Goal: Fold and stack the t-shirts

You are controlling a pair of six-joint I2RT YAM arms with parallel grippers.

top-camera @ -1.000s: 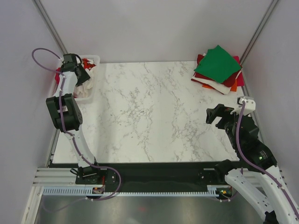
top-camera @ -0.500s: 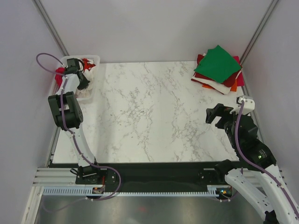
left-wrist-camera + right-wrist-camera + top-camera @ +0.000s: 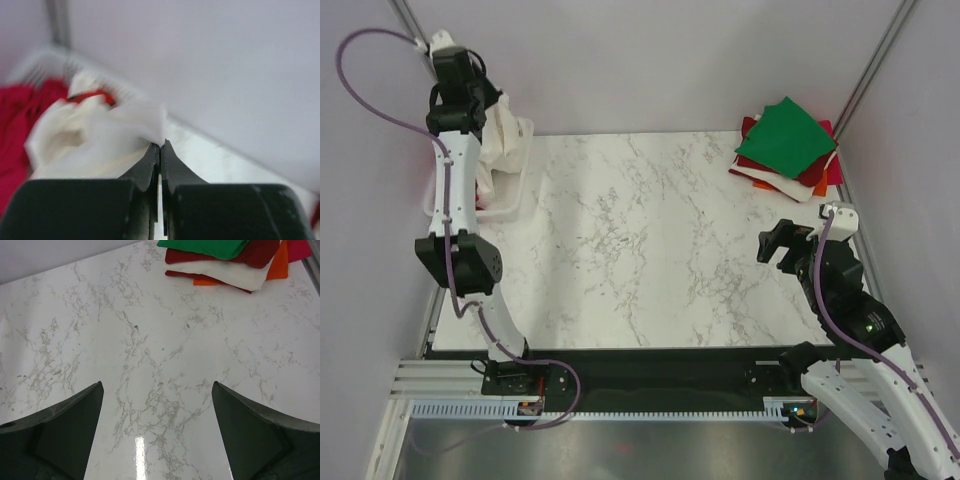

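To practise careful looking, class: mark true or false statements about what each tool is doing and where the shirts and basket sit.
1. The left tool is shut on a cream shirt. True.
2. The right tool holds the green shirt. False: it is open and empty, over the table.
3. The green shirt tops the folded pile. True.
4. The basket sits at the table's right edge. False: it sits at the left.

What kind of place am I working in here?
Likely a lab robot cell, not a home: a marble-pattern table walled by plain white panels, with folded t-shirts stacked in one corner.
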